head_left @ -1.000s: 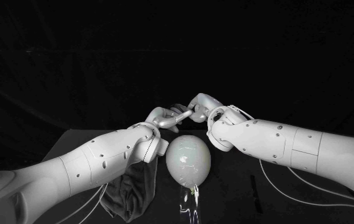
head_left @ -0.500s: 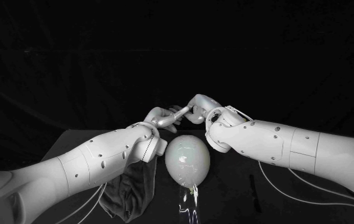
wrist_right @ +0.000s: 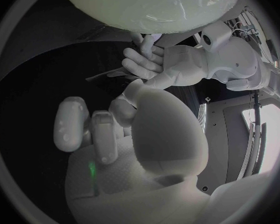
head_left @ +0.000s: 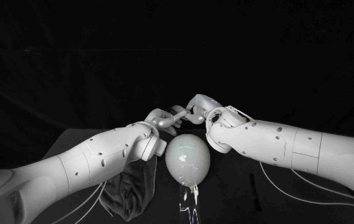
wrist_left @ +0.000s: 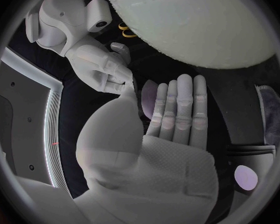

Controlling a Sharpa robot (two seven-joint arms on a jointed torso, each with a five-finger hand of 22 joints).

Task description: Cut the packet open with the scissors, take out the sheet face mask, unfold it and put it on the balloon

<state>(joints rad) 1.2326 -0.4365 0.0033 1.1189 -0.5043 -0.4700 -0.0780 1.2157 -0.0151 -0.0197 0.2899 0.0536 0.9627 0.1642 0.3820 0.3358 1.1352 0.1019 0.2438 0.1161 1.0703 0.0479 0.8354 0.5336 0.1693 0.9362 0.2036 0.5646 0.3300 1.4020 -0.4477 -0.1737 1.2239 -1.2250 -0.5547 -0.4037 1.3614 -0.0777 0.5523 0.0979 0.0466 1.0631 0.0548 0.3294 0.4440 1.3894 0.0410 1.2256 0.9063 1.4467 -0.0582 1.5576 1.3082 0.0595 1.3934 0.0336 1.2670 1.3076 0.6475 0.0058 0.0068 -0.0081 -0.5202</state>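
Observation:
The pale balloon lies at the middle of the black table, knot toward me. Behind it my left hand and right hand meet, fingertips touching. In the left wrist view my left hand has flat, straight fingers, and a small pale lilac piece shows just beyond them, where the right hand's fingertips reach down. Whether either hand holds that piece is hidden. My right hand has its fingers curled in, with the left hand and the balloon beyond. Yellow scissor handles peek out beside the balloon.
A dark cloth hangs under my left forearm at the front left. A shiny clear strip lies on the table below the balloon's knot. White cables trail under the right arm.
The dark thing seen between the two hands a second ago is still in sight. The right hand has edged slightly right; the left hand's fingers still point across toward it.

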